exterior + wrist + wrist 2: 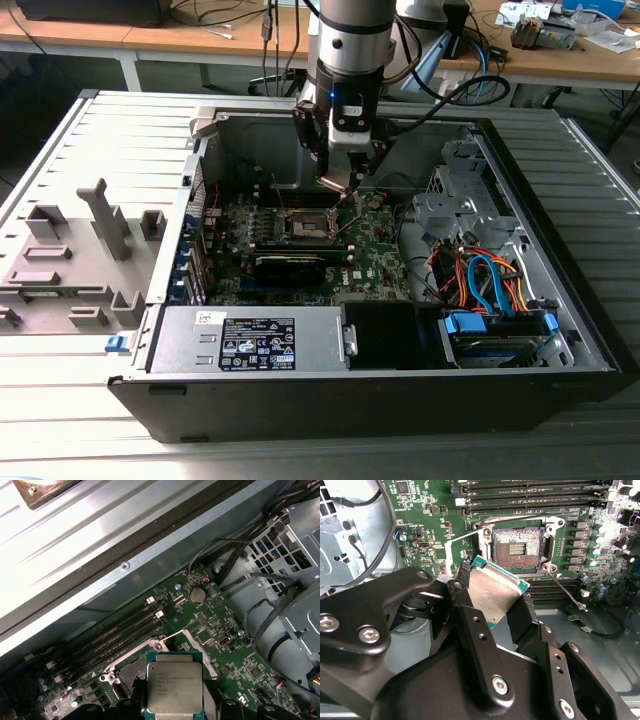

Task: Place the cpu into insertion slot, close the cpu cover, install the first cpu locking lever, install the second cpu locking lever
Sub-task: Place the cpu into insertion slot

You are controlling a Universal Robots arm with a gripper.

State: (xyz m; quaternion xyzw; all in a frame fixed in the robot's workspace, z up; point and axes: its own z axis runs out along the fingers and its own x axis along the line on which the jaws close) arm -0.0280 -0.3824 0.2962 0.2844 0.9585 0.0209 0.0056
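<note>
My gripper [340,182] is shut on the cpu [335,184], a small square chip with a silvery top and green rim. It hangs tilted above the green board, just up and to the exterior view's right of the insertion slot [308,225]. In the second wrist view the cpu [495,592] sits between black fingers [465,610], short of the bare dark insertion slot [517,547]. The cpu cover [451,547] stands flipped open beside the socket. A thin locking lever [566,591] sticks out loose. In the first wrist view the cpu [174,687] partly hides the insertion slot [129,672].
The open computer case [330,400] walls surround the board. A long black card [290,266] lies just in front of the socket, memory slots [530,502] behind it. A power supply [250,342] and a drive cage with coloured cables [485,285] fill the front. A grey fixture [80,250] stands outside.
</note>
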